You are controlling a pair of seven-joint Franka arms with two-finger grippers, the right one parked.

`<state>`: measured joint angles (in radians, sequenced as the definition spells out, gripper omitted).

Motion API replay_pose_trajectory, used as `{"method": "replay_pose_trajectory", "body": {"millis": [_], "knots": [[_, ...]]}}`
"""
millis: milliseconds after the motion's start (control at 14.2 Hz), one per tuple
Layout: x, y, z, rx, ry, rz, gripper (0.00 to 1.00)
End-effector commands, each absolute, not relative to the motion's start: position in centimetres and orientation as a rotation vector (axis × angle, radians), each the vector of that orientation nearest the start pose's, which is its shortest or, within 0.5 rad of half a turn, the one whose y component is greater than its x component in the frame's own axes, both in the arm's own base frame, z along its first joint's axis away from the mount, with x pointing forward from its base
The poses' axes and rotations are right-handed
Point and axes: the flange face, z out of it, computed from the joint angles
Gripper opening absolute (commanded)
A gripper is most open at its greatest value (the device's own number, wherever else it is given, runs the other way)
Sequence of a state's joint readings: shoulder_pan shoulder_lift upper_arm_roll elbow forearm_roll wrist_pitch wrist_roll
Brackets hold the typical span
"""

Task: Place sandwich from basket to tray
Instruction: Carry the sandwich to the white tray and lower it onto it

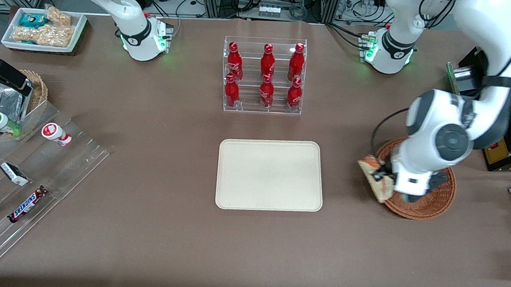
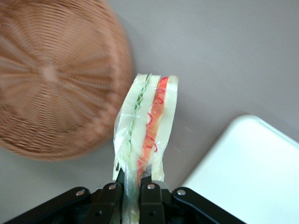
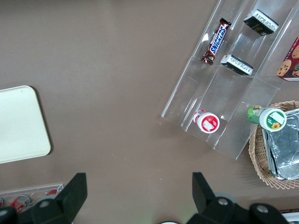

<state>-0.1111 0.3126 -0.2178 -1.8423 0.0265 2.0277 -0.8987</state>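
My left gripper (image 1: 384,180) is shut on the sandwich (image 1: 375,177), a wrapped wedge of pale bread with red and green filling (image 2: 149,123). It hangs above the table at the rim of the round brown wicker basket (image 1: 435,205), on the side facing the tray. The basket (image 2: 51,79) holds nothing that I can see. The cream-beige tray (image 1: 270,175) lies flat at the table's middle, bare, and one of its corners (image 2: 252,172) shows close beside the held sandwich.
A clear rack of red bottles (image 1: 263,77) stands farther from the front camera than the tray. Clear stepped shelves with snack bars (image 1: 25,188), a small wicker basket with foil packets (image 1: 7,101) and a white snack tray (image 1: 43,28) sit toward the parked arm's end.
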Motion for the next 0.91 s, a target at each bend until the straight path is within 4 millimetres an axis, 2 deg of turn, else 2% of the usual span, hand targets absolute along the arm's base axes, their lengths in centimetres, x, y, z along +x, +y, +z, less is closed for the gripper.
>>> {"method": "replay_pose_trajectory", "body": {"millis": [0, 211, 352, 562, 844], "knots": [[59.8, -27.0, 33.7, -3.036, -0.710, 0.206, 0.03], [59.6, -34.1, 31.7, -3.098, -0.517, 0.204, 0.02], [58.8, -37.8, 30.8, -3.124, -0.403, 0.205, 0.03], [57.7, -42.4, 29.7, -3.171, -0.330, 0.164, 0.03], [57.1, -45.8, 26.0, -3.237, -0.344, 0.110, 0.03]]}}
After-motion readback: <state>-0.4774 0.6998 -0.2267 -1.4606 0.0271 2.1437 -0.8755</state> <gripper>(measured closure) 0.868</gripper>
